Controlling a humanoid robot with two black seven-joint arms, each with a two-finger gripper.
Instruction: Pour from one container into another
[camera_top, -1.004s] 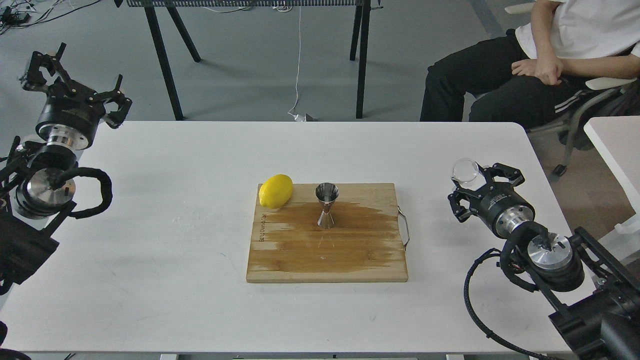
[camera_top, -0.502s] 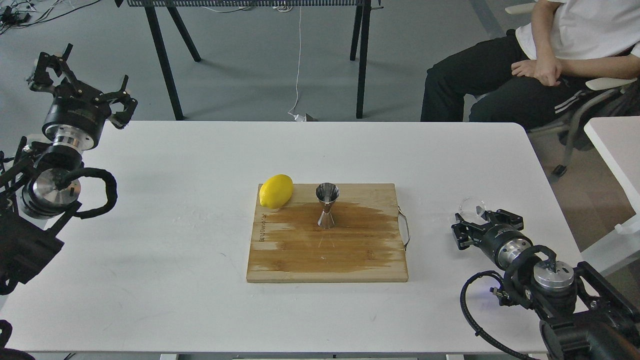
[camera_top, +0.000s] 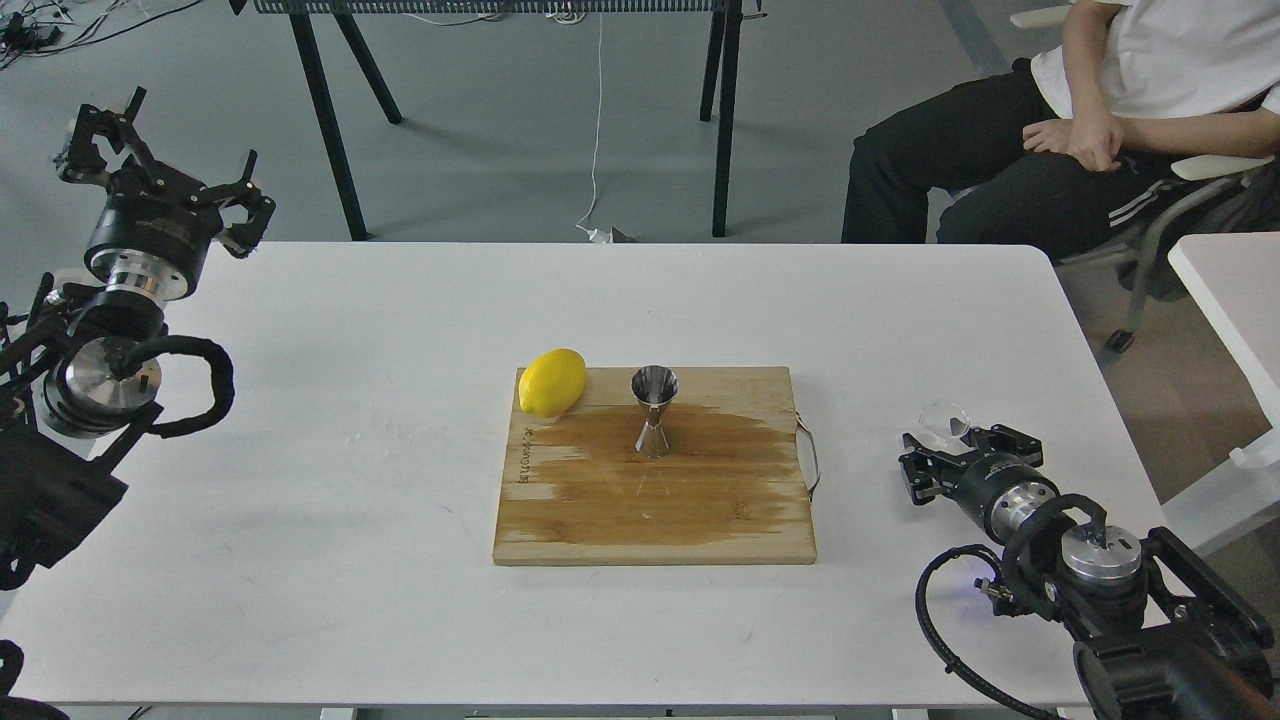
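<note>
Far left of the cutting board (camera_top: 655, 500), past the table's (camera_top: 330, 560) back-left corner, the left gripper (camera_top: 160, 165) hung in the air with its black fingers spread wide apart — nothing between them and nothing touching them.

The cutting board lay near the middle of the white table, its centre stained darker as if wet. Along the board's left edge ran a line of burnt-in lettering, too small to read. A lemon (camera_top: 552, 382) sat on the board's back-left corner, partly overhanging the edge. To the lemon's right, on the back half of the board, the steel jigger (camera_top: 654, 411) stood upright on its lower cone, apart from the lemon. A thin metal handle (camera_top: 808, 458) looped off the board's right edge.

Well to the right of the board, low over the table, was the right gripper (camera_top: 955, 455). The clear glass cup (camera_top: 945, 417) sat at its fingertips — whether the fingers were clamped on the glass or only beside it could not be told.
</note>
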